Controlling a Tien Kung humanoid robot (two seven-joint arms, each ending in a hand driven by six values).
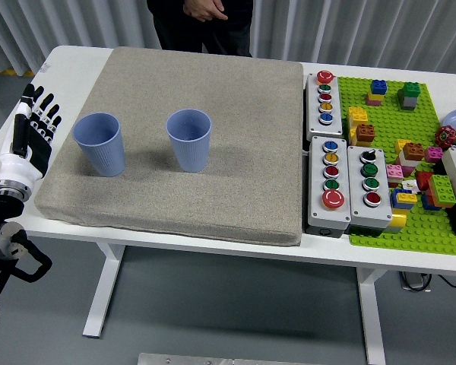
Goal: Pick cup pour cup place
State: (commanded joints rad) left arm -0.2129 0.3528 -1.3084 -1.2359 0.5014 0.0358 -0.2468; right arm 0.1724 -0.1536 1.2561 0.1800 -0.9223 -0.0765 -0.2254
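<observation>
Two ribbed blue plastic cups, upright, well apart on a coarse beige fabric mat point(213, 190). Left hand point(32, 133), white-and-black, fingers spread and holding nothing, over the table's left edge beside the mat. Left cup point(100, 144) near those fingers, not touching; right cup point(190, 140) further right. Grey push-button boxes point(342, 182) and green brick baseplate point(380, 228) at right.

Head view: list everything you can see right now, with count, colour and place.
cups: two, blue, upright and apart on the mat's left half
mat: one, beige, covering the table's left and middle
table: one, white
button boxes: four, grey with coloured buttons, right of the mat
baseplate: one, green, far right, carrying coloured bricks
person: one, dark clothes, standing at the far edge
left hand: one, black and white, fingers spread, left of the mat, holding nothing
</observation>
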